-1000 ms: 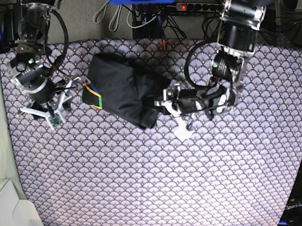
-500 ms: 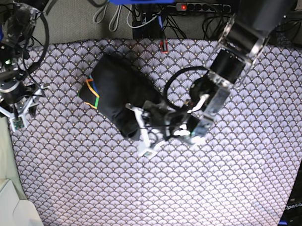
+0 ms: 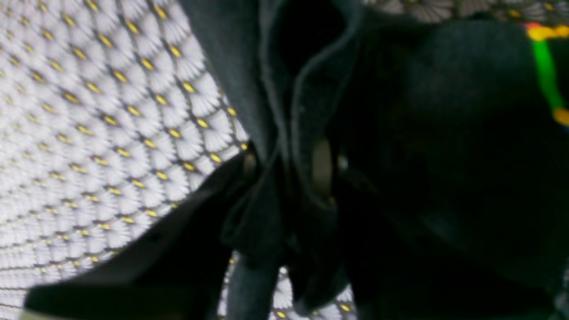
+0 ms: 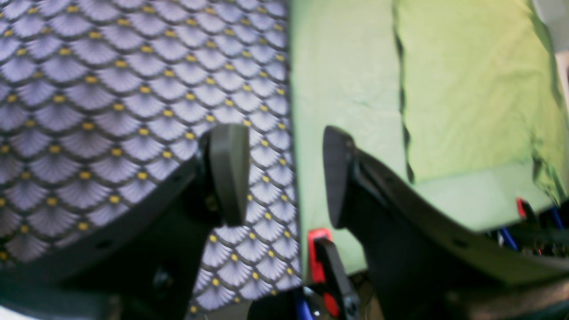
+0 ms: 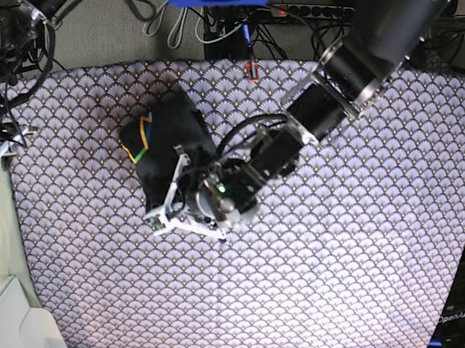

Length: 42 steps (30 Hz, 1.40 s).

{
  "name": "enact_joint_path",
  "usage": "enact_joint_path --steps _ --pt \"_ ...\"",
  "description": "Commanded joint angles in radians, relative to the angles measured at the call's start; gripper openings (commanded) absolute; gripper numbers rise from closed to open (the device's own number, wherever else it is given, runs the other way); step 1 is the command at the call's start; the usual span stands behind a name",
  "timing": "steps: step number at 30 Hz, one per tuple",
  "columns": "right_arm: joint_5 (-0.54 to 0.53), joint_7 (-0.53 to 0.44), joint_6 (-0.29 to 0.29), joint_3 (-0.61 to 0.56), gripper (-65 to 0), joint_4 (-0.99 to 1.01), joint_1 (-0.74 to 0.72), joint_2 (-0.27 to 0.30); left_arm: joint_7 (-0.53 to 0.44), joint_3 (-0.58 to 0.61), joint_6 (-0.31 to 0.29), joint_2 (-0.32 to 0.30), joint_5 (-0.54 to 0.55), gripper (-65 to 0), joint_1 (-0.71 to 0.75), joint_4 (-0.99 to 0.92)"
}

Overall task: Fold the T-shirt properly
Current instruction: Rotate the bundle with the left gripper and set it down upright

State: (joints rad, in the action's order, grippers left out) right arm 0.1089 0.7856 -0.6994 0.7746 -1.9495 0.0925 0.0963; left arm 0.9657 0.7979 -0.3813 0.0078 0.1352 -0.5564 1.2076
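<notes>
Cloth fills the left fingers (image 3: 284, 166), which pinch a fold of the dark charcoal-grey T-shirt (image 5: 166, 146), bundled on the fan-patterned counter (image 5: 335, 254). The bundle's long axis runs away from that grip toward the counter's far edge. The right fingers (image 4: 280, 175), spread and empty, sit well apart at the counter's side edge, so the left arm is nearer.

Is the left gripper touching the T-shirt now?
Touching. In the left wrist view, the left gripper pinches a fold of the T-shirt between its fingers.

Right gripper (image 4: 284, 178) jaws apart, empty, over fan-patterned tablecloth (image 4: 111, 89) edge, pale green cloth (image 4: 466, 89) beside
</notes>
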Motion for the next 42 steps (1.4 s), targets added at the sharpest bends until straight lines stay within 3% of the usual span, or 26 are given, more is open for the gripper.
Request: enact_joint_path --steps 1,4,8,14,36,39,42 --pt "-0.004 -0.021 0.001 0.016 -37.0 -0.014 -0.007 0.012 -0.027 0.008 -0.009 0.024 -0.027 -64.6 -0.018 -0.001" --pt "-0.004 -0.021 0.001 0.044 -37.0 -0.014 -0.007 0.012 -0.072 0.033 -0.017 0.057 -0.098 -64.6 -0.014 -0.061" --pt "-0.004 -0.021 0.001 0.069 -37.0 -0.014 -0.007 0.012 -0.132 0.038 -0.017 0.100 -0.115 -64.6 -0.017 -0.156" --pt "-0.004 -0.021 0.001 0.069 -37.0 -0.012 0.013 0.012 -0.218 0.039 -0.017 0.108 -0.116 -64.6 -0.035 -0.177" --pt "-0.004 -0.021 0.001 0.064 -37.0 -0.009 0.013 0.010 -0.221 0.041 -0.017 0.131 -0.116 -63.9 -0.067 -0.183" --pt "-0.004 -0.021 0.001 0.064 -37.0 -0.009 0.013 0.010 -0.212 0.041 -0.017 0.130 -0.116 -58.9 -0.069 -0.182" --pt "-0.004 -0.021 0.001 0.064 -37.0 -0.009 0.014 0.010 -0.173 0.041 -0.008 0.125 -0.116 -43.4 -0.069 -0.176"
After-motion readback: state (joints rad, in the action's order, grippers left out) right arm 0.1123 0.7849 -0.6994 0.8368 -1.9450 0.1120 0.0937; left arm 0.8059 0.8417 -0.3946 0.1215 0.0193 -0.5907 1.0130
